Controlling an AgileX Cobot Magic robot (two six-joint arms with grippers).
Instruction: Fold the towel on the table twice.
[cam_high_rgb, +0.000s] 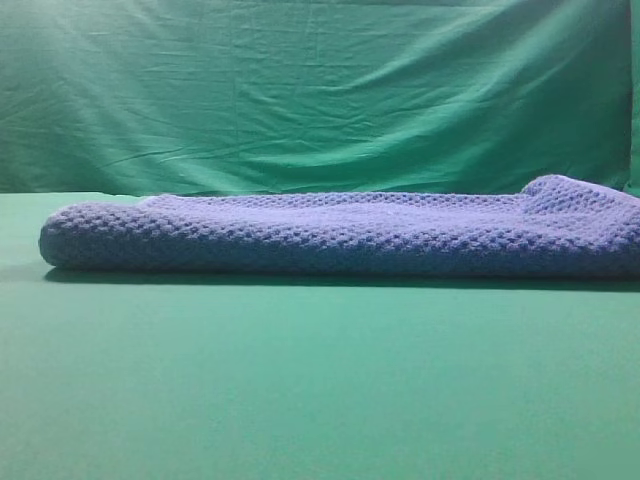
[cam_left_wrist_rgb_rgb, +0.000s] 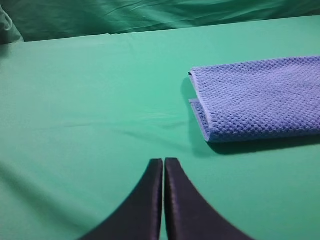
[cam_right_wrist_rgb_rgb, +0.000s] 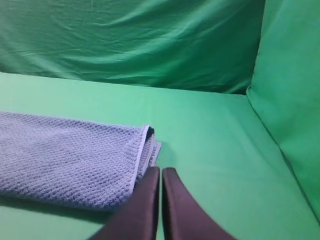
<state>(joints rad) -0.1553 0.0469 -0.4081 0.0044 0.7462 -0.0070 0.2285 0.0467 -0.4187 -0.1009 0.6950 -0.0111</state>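
Lying left-right on bench (cam_high_rgb: 300, 400), towel (cam_high_rgb: 340, 235); right end effector (cam_right_wrist_rgb_rgb: 161, 172), closed and empty, nearer than closed left end effector (cam_left_wrist_rgb_rgb: 164, 162).

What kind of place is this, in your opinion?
Probably a staged robot test bench, not a home: a plain green table, a wrinkled green cloth backdrop behind it, and one folded towel lying there.

Folded towel lying flat on the table, backdrop behind.

The thick blue-grey waffle-knit towel (cam_high_rgb: 340, 232) lies folded on the flat matte green table (cam_high_rgb: 300, 390), stretching across it to the right edge of the exterior view. The wrinkled green cloth backdrop (cam_high_rgb: 300, 90) hangs behind. Each black gripper, left (cam_left_wrist_rgb_rgb: 163, 165) and right (cam_right_wrist_rgb_rgb: 160, 172), sits apart from a towel end.
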